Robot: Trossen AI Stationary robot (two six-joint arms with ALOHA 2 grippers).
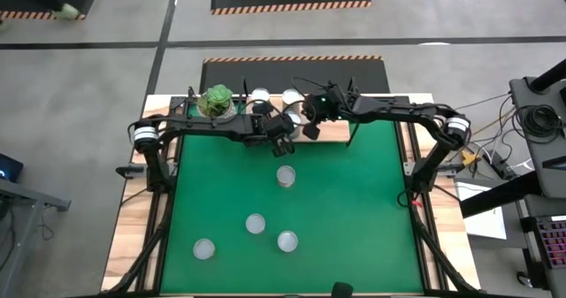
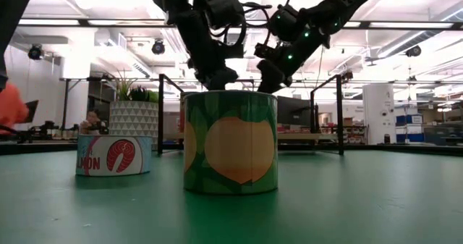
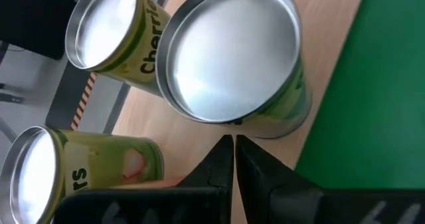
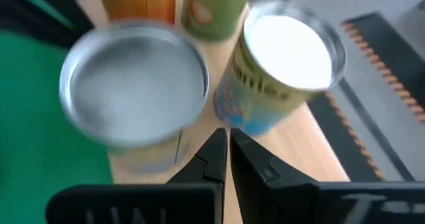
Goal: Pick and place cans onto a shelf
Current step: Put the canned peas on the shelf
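Four cans [image 1: 255,224] dot the green mat [image 1: 354,201]; both arms reach over the far shelf [image 1: 332,132], left gripper [image 3: 234,144] and right gripper [image 4: 228,139] pinched shut (holding nothing).

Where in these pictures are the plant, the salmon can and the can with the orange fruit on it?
Plant [image 1: 217,97]: high view, on its green leaves.
Salmon can [image 2: 113,156]: low view, on the red fish label.
Fruit can [image 2: 230,148]: low view, on the orange fruit on its side.
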